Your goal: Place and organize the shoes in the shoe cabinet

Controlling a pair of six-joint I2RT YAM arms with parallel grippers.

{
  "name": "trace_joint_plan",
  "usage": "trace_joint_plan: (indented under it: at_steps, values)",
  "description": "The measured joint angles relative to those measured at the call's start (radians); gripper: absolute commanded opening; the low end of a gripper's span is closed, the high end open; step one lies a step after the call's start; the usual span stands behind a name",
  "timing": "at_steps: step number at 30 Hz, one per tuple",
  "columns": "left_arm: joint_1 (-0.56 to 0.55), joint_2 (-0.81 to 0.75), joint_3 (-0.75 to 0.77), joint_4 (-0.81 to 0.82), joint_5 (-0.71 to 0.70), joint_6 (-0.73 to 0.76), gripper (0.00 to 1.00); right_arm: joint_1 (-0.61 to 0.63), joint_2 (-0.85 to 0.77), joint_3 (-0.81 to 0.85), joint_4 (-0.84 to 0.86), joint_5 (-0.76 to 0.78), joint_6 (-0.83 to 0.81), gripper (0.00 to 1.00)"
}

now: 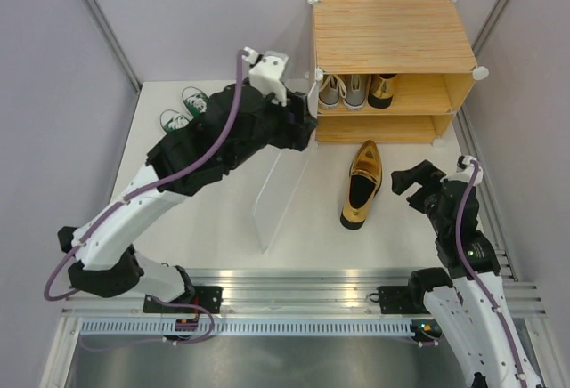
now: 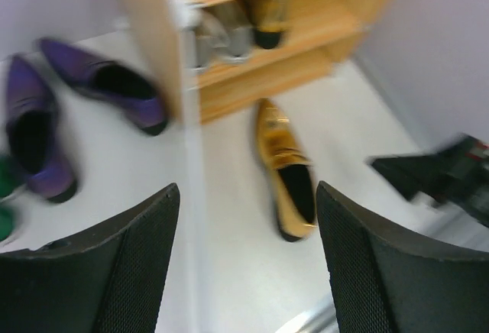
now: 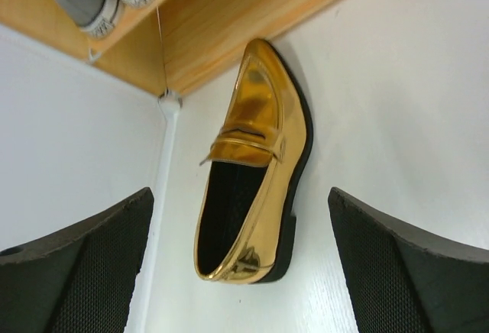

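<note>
The shoe cabinet (image 1: pixel 392 32) stands at the back, its white door panel (image 1: pixel 280 197) swung open toward me. The grey sneakers (image 1: pixel 343 92) and one gold shoe (image 1: pixel 383 91) sit on its upper shelf. The other gold shoe (image 1: pixel 362 183) lies on the table in front, toe toward the cabinet. My right gripper (image 1: pixel 408 183) is open and empty just right of it; the shoe lies beyond the fingertips, below them. My left gripper (image 2: pixel 248 226) is open and empty, high by the cabinet's left front corner. The purple shoes (image 2: pixel 107 85) lie left of the cabinet. The green sneakers (image 1: pixel 183 109) stand at the far left.
Grey walls close in the table on the left, back and right. A metal rail (image 1: pixel 294 286) runs along the near edge between the arm bases. The open door panel (image 2: pixel 191 195) stands upright between the left arm and the gold shoe.
</note>
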Motion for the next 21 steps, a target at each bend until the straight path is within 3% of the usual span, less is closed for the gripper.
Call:
trace_joint_plan:
  at_steps: [3,5,8,15,21]
  values:
    - [0.146,-0.104,-0.161,0.000,-0.050,0.032,0.83,0.005,0.009,-0.064,0.021,-0.068,0.040,0.98]
    - [0.283,-0.145,-0.274,0.000,-0.067,0.039,0.84,0.026,0.031,-0.100,0.023,-0.089,0.060,0.98]
    - [0.398,-0.188,-0.431,0.002,-0.061,0.037,0.84,0.088,0.082,-0.123,0.032,-0.096,0.075,0.98]
    - [0.480,-0.282,-0.649,0.035,-0.029,0.037,0.84,0.354,0.287,-0.123,0.081,0.034,0.098,0.98]
    - [0.490,-0.329,-0.752,0.094,-0.030,0.037,0.84,0.528,0.318,-0.123,0.095,0.203,0.156,0.98]
